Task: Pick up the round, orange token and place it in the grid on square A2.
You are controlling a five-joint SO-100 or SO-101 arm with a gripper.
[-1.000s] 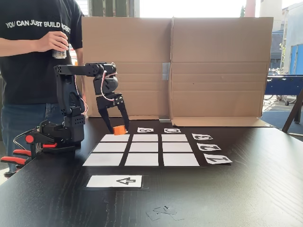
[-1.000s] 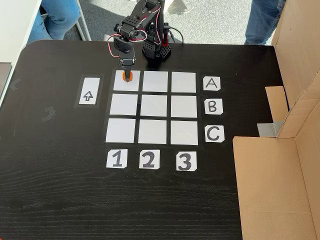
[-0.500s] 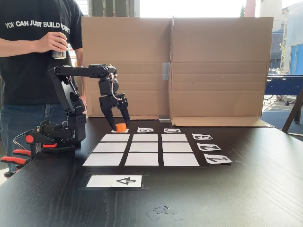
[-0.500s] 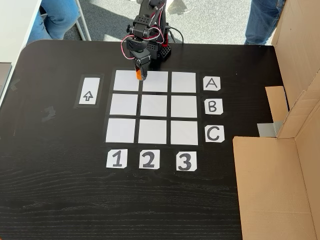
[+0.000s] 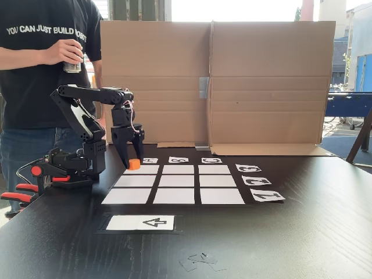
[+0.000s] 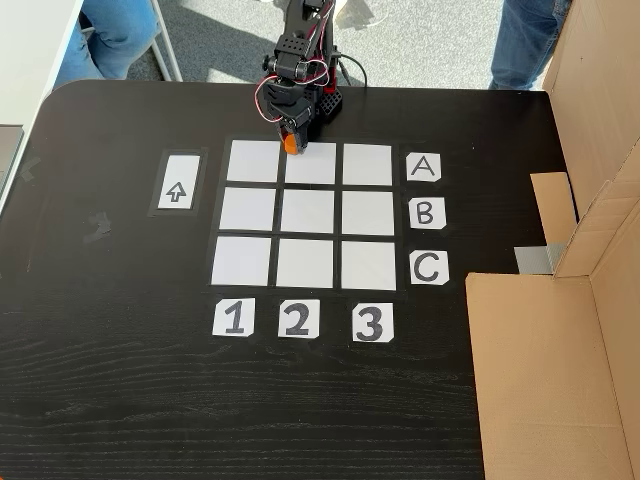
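Token (image 6: pixel 290 144) in tool (image 6: pixel 291 146) above grid (image 6: pixel 311 256)

The arm is folded, forearm level. The gripper (image 5: pixel 132 163) (image 6: pixel 291 143) points straight down, its jaws clamped on the token (image 5: pixel 134 164) (image 6: pixel 291 144).

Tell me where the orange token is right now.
The token sits between the gripper's fingers, at the far edge of the middle A-row square in an overhead-style fixed view.

We count one orange token (image 6: pixel 290 144), nine white squares in one grid (image 6: pixel 310 212), six label cards, one arrow card (image 6: pixel 177 193), one cardboard screen (image 5: pixel 267 81)
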